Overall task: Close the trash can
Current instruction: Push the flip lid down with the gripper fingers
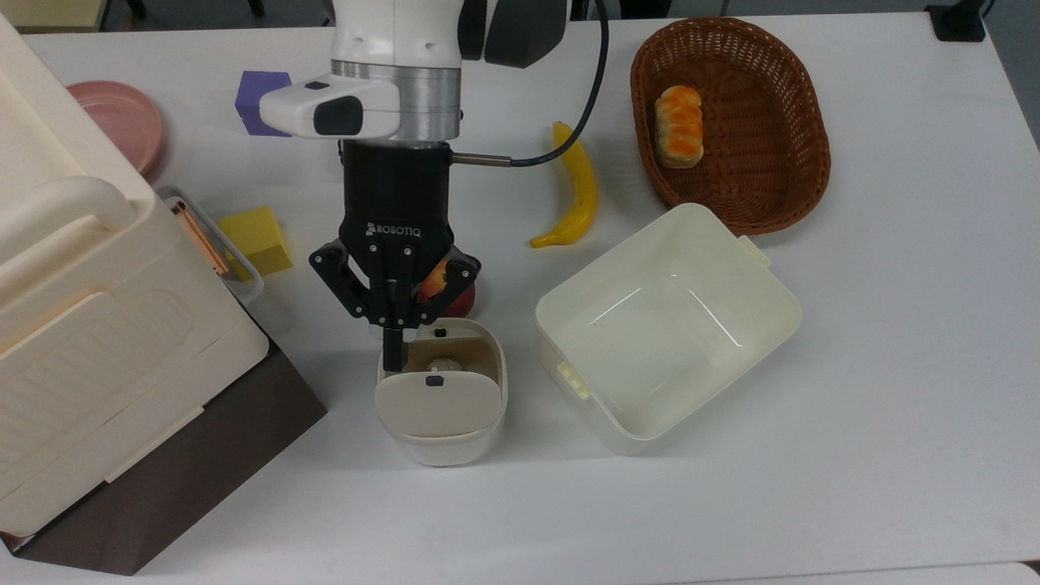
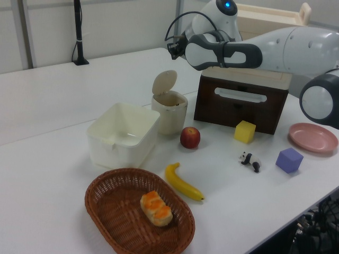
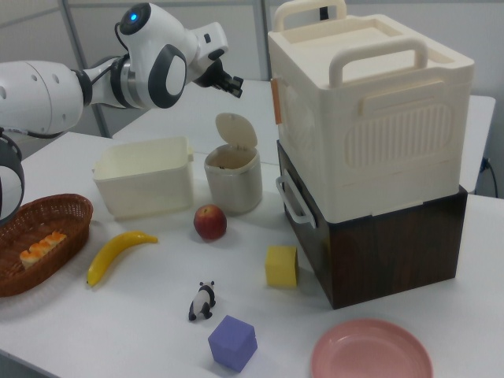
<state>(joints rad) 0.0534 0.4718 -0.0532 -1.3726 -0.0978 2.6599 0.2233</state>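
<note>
The big cream plastic box with a handle sits on a dark brown wooden chest, at about nine o'clock in the top view, and the white robot arm reaches out past it, high over the white table. Next in size come the brown woven basket with a small orange bread roll in it at two o'clock in the top view, and the cream square tub with no lid at three o'clock. The small cream-white plastic trash can stands near the middle of the table, close beside the tub, with a red apple just in front of it. Its beige lid is hinged at one side and stands straight up, so the can is wide open. The black two-finger gripper has its two fingers pressed close together and holds nothing. In the top view the fingertips look to be over the can's edge, at about eleven o'clock from the lid. The side views show the gripper high up in the air, well above the lid and not touching it. To do this step well, I think the gripper should get behind the back of the lid, up near its top edge, then push slowly toward the opening. A soft push is best, because a hard one could tip the light can over
</note>
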